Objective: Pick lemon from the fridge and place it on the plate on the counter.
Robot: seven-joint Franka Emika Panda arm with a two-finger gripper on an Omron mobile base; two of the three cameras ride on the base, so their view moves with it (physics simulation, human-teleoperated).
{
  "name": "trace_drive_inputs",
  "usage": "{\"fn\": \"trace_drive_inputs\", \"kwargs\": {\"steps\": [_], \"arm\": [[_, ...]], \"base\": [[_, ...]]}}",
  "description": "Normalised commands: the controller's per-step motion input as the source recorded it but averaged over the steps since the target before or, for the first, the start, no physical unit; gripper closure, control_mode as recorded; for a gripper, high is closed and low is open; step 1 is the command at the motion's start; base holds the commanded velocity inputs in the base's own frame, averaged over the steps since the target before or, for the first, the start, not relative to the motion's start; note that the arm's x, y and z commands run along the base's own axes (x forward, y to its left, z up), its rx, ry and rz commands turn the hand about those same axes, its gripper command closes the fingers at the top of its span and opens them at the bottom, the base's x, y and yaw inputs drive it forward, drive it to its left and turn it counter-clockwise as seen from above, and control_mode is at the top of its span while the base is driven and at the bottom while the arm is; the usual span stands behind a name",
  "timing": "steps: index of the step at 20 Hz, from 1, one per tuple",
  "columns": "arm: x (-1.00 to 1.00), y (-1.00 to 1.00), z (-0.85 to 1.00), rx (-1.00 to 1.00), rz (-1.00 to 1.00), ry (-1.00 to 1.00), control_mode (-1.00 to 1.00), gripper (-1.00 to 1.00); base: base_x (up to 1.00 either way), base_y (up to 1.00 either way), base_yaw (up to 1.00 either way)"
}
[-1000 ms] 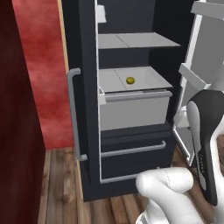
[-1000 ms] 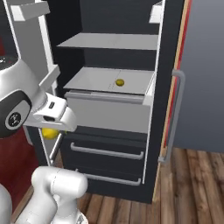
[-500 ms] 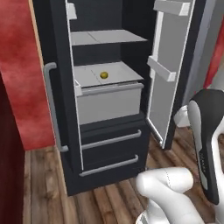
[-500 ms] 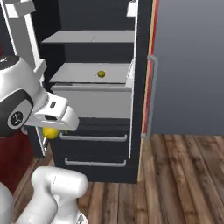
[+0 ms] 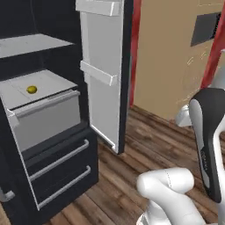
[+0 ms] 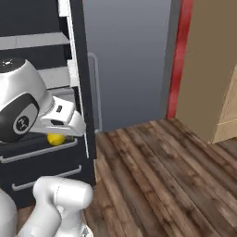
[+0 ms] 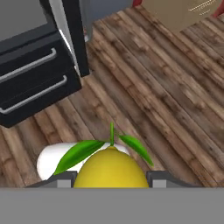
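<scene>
Swinging rightward since the earlier frames, the base had pushed the fridge [image 5: 52, 132] to the left base view's edge, a mustard ball [image 5: 31, 89] left on its shelf. From the right base view, the lemon [image 6: 56, 139] sat under the wrist. At the hand, the gripper [image 7: 111, 181] pinched it for carrying.

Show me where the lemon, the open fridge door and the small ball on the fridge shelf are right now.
lemon [image 7: 111, 170]: hand view, middle of its yellow skin.
fridge door [image 5: 103, 83]: left base view, light inner panel.
small ball [image 5: 31, 89]: left base view, its middle.
</scene>
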Motion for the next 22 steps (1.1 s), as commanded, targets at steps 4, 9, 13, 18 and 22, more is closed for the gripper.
{"fn": "trace_drive_inputs", "kwargs": {"steps": [4,9,13,18,22], "arm": [[0.00,0.00,0.00,0.00,0.00,0.00,1.00,1.00],[0.00,0.00,0.00,0.00,0.00,0.00,1.00,1.00],[0.00,0.00,0.00,0.00,0.00,0.00,1.00,1.00],[0.00,0.00,0.00,0.00,0.00,0.00,1.00,1.00],[0.00,0.00,0.00,0.00,0.00,0.00,1.00,1.00]], "base": [[0.23,-0.03,-0.83],[0.28,0.00,-0.84],[0.08,0.00,-0.92],[0.00,0.00,-0.96],[0.00,0.00,-0.94]]}}
